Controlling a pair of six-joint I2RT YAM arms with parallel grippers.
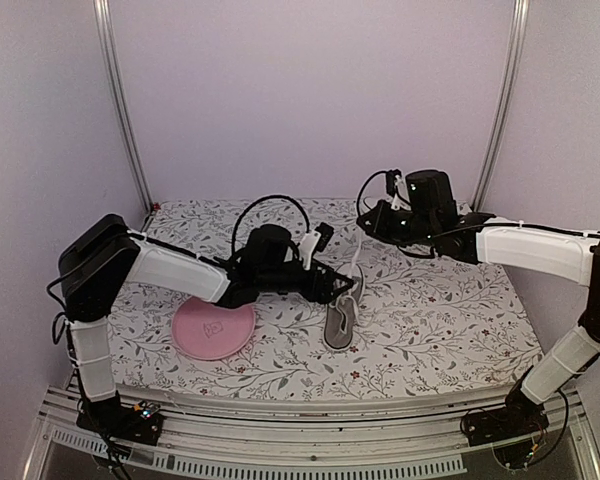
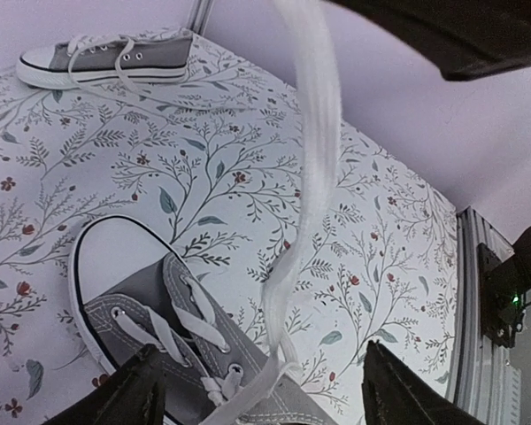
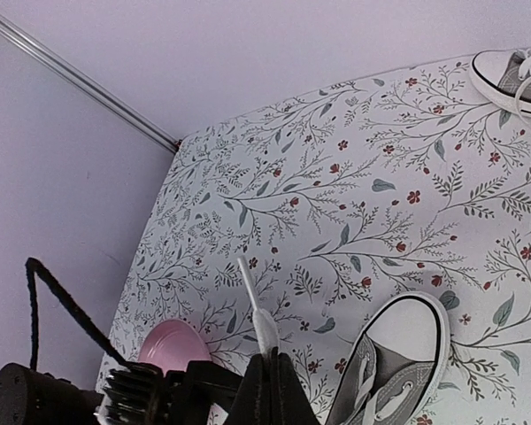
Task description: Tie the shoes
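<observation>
One grey shoe (image 1: 342,320) with a white toe cap lies in the middle of the table, also seen in the left wrist view (image 2: 150,310) and the right wrist view (image 3: 398,372). A white lace (image 2: 314,159) rises taut from its eyelets. My right gripper (image 3: 274,361) is shut on the lace's end (image 3: 264,323), held above the table (image 1: 364,238). My left gripper (image 2: 265,398) hangs open over the shoe's lacing (image 1: 332,285), with the raised lace passing between its fingers (image 2: 137,390) untouched. The second shoe (image 2: 106,57) sits upright at the far edge (image 3: 513,80).
A round pink plate (image 1: 213,328) lies on the floral tablecloth left of the shoe, under the left forearm, and shows in the right wrist view (image 3: 173,347). Walls with metal posts (image 1: 120,100) close off the back and sides.
</observation>
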